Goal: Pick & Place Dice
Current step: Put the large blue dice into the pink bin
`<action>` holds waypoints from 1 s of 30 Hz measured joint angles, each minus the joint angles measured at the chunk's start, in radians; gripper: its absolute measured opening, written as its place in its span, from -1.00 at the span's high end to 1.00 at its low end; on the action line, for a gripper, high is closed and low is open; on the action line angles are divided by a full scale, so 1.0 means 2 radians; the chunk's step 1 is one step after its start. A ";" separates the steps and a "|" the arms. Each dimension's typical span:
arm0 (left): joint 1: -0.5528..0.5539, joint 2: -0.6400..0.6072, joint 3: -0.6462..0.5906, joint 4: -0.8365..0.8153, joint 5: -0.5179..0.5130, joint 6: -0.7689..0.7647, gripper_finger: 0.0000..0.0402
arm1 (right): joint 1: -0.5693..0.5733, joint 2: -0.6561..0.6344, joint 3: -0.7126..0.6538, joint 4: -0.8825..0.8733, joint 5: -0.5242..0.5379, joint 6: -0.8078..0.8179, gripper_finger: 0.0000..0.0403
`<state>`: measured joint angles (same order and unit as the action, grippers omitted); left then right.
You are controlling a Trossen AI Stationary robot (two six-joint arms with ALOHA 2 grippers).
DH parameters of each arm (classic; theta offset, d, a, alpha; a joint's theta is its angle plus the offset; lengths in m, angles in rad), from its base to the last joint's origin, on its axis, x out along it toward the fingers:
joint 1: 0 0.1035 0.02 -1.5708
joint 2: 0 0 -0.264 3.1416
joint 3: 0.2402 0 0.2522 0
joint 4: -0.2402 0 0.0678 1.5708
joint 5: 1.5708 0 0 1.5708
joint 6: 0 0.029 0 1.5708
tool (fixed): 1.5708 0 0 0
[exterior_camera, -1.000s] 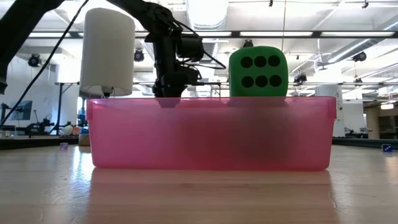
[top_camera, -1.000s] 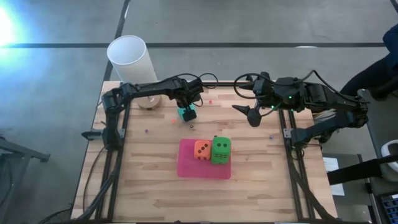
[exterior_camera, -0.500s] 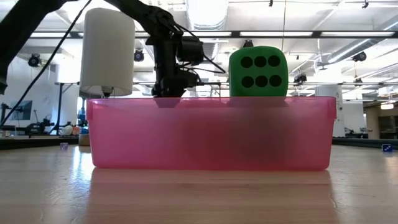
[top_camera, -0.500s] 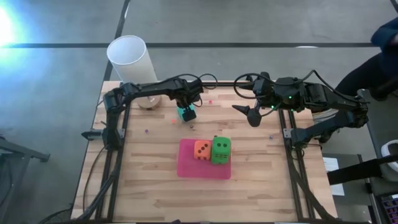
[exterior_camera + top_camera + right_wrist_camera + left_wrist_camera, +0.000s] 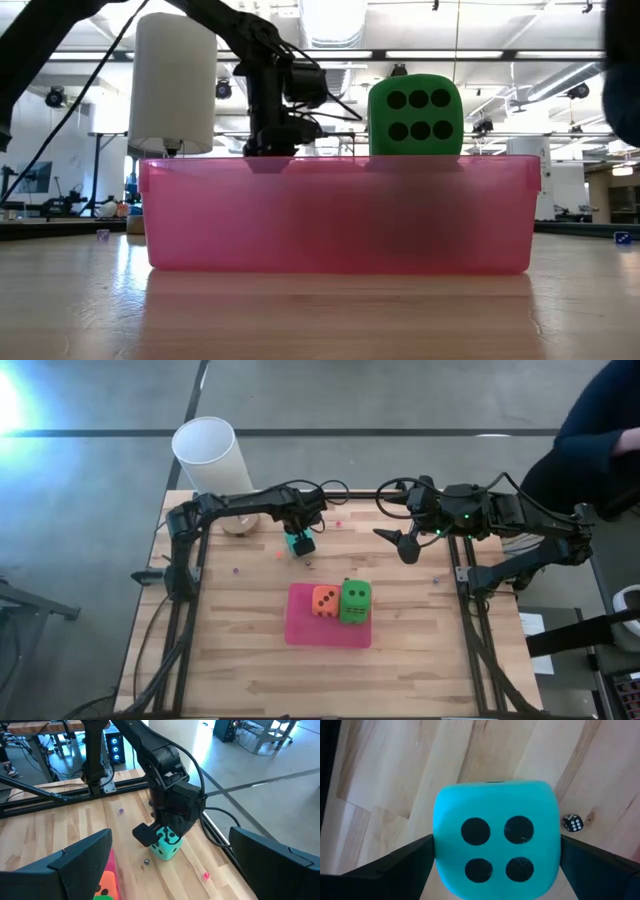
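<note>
A tall white cylinder (image 5: 212,463) stands at the desk's (image 5: 250,660) eleven o'clock corner. A pink tray (image 5: 300,628) sits near centre. A person's dark sleeve (image 5: 600,420) shows at two o'clock.

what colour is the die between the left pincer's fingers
Teal die, four dark pips facing the camera; it shows best in the left wrist view.

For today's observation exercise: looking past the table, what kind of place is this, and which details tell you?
Probably an open robotics lab or workshop: exposed ceiling with strip lights, other workbenches with computers behind, and a bare concrete floor around the wooden table.
</note>
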<state>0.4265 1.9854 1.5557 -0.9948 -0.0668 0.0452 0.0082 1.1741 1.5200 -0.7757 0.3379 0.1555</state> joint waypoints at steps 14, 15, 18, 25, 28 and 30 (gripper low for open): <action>0.000 -0.003 -0.002 0.004 0.005 0.000 -0.99 | 0.000 0.000 0.000 0.000 0.000 0.000 -0.99; 0.000 -0.003 -0.002 0.004 0.005 0.000 -0.99 | 0.000 0.000 0.000 0.000 0.000 0.000 -0.99; 0.000 -0.003 -0.002 0.004 0.005 0.000 -0.99 | 0.000 0.000 0.000 0.000 0.000 0.000 -0.99; 0.000 -0.003 -0.002 0.005 0.004 0.000 -0.94 | 0.000 0.000 0.000 0.000 0.000 0.000 -0.99; 0.000 -0.003 -0.002 0.005 0.004 0.000 -0.88 | 0.000 0.000 0.000 0.000 0.000 0.000 -0.99; 0.000 -0.003 -0.001 0.003 0.004 0.000 -0.84 | 0.000 0.000 0.000 0.000 0.000 0.000 -0.99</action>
<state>0.4263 1.9793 1.5531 -0.9895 -0.0597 0.0452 0.0082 1.1743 1.5200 -0.7757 0.3382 0.1555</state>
